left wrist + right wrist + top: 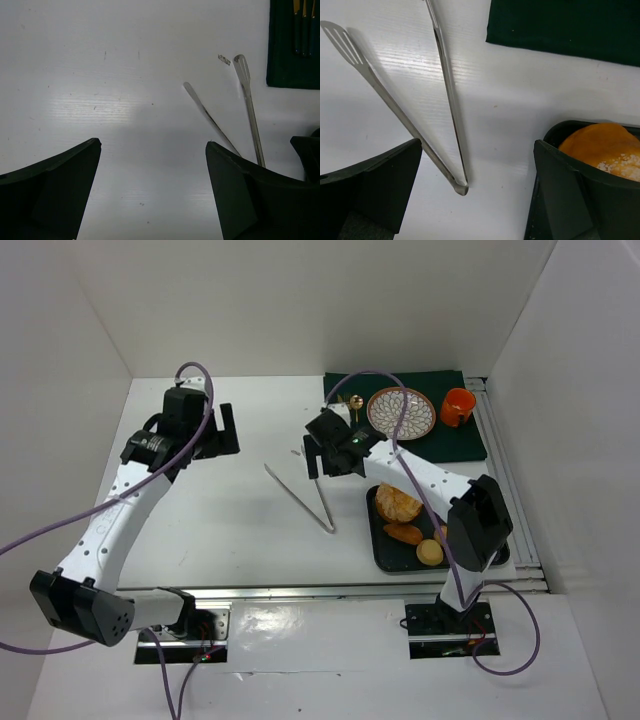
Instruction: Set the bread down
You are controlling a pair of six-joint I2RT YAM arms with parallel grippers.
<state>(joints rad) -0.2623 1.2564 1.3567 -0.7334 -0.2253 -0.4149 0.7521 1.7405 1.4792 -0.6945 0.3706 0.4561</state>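
Bread (600, 145) partly hidden behind finger of wide right pincer (477, 150); left pincer (152, 145) wide too.

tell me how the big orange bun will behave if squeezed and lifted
The bread looks puffy and lumpy, so probably soft, light and easily squashed. Its domed shape may let it rock when set down.

Likely lab: white-walled test enclosure (300, 300)

Bright, diffuse overhead lighting; streaked glare on the white table (90, 107); soft shadows; wrist-view foreground slightly blurred
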